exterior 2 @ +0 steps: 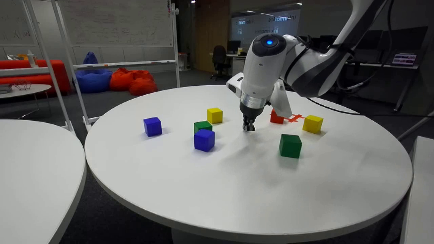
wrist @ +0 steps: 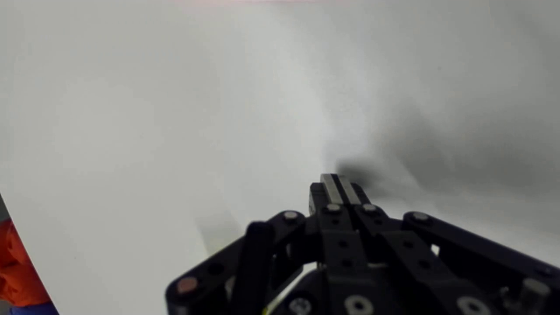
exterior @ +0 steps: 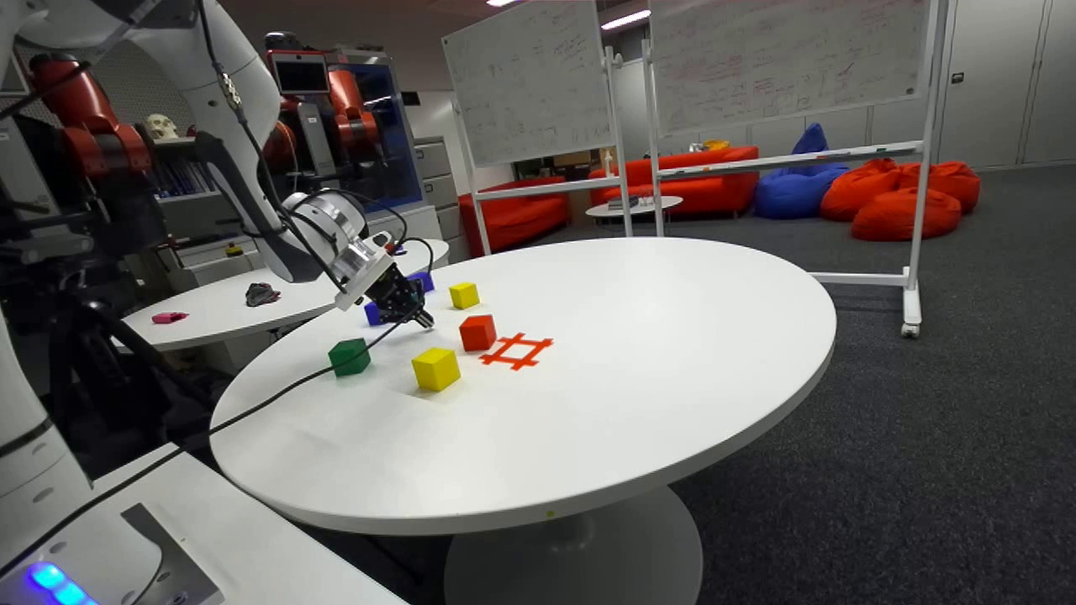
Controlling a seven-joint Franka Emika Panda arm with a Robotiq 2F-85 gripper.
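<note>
My gripper [wrist: 336, 177] is shut, its two fingers pressed together with nothing between them. In both exterior views the gripper [exterior 2: 249, 128] is tilted low over the white round table [exterior 2: 257, 189]; whether the tips touch it I cannot tell. A red cube [exterior: 478, 333] sits nearest, beside a red tape outline [exterior: 516, 351]. Around the gripper stand a yellow cube [exterior: 436, 370], a green cube [exterior 2: 290, 146] and a farther yellow cube [exterior 2: 214, 116]. A blue cube [exterior 2: 204, 140] partly covers another green cube [exterior 2: 200, 124]. One more blue cube [exterior 2: 153, 126] lies farther out.
A black cable [exterior: 290, 388] hangs across the table near the green cube. Another white table [exterior 2: 37, 176] stands beside the round one. Whiteboards on stands [exterior: 530, 84] and beanbags [exterior: 908, 214] are in the background.
</note>
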